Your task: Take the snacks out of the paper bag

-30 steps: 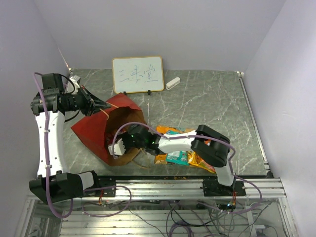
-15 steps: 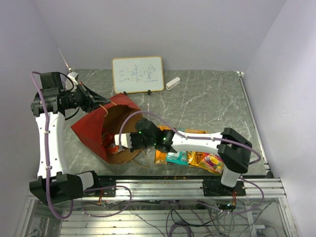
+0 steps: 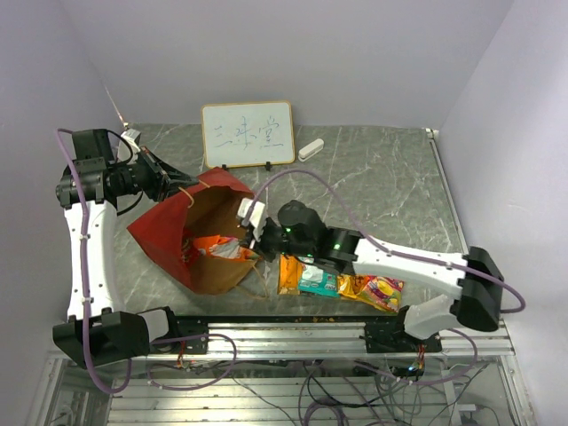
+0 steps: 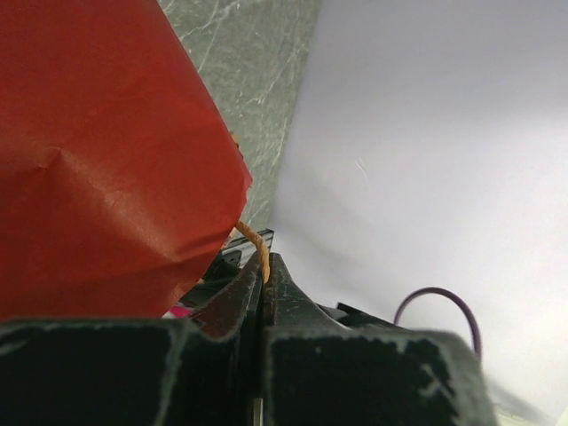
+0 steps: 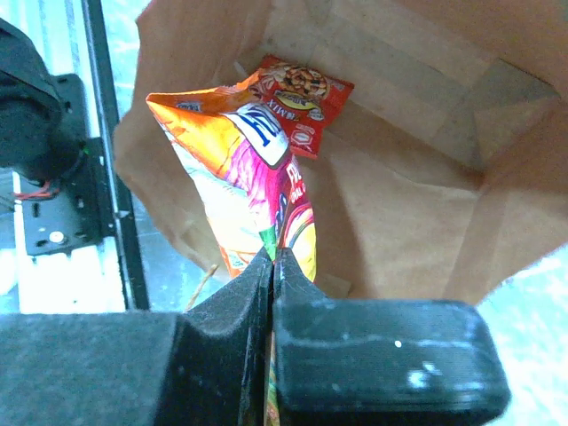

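The right gripper (image 5: 271, 259) pinches the edge of an orange packet (image 5: 235, 169), inside the paper bag (image 5: 399, 204), which lies open-mouthed toward the tabletop's (image 3: 373, 177) near-right corner. The packet looks light, crinkly and likely slippery, so its sealed edge seems the safest hold. A red packet (image 5: 300, 87) lies deeper. The left gripper (image 4: 264, 277) clamps the bag's handle (image 4: 253, 244). Other packets (image 3: 368, 288) lie by the near edge.

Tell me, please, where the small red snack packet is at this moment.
In the right wrist view, the red packet lies deep inside the paper bag, on its brown inner wall, just behind the orange packet pinched by the right gripper.
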Available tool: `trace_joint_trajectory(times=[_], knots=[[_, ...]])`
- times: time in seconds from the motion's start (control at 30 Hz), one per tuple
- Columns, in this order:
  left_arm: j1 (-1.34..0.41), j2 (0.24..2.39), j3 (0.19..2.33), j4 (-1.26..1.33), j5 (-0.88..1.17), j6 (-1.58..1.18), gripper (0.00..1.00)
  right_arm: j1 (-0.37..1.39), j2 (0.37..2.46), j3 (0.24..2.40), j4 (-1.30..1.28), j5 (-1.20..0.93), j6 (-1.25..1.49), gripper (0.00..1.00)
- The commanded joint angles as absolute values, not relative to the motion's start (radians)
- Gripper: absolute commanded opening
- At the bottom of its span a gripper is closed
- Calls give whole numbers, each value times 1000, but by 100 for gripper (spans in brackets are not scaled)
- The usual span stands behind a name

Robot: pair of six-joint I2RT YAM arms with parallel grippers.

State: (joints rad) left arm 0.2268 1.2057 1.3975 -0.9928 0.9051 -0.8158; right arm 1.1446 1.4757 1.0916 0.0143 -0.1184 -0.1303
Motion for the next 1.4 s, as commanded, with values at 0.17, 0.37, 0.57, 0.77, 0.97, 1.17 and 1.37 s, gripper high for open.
trace_joint_trajectory(times=[0.17,0.37,0.57,0.77,0.97,1.17,1.37], knots=[[238,1231,1437,-1065,834,-761,7,1143,1152,1131,-298,38,110,0],[239,1229,1408,-1026,835,-792,7,1143,1046,1248,-630,363,363,0],[238,1229,1402,-991,828,-814,7,1142,1068,1369,-1012,660,660,0],[238,1221,1385,-963,828,-838,7,1130,1126,1385,-1374,831,936,0],[238,1216,1375,-958,840,-844,7,1010,1152,1314,-1329,758,881,0],[238,1204,1367,-951,851,-853,7,965,1186,1215,-1201,741,818,0],[239,1188,1355,-952,862,-853,7,960,1245,1142,-1084,699,785,0]])
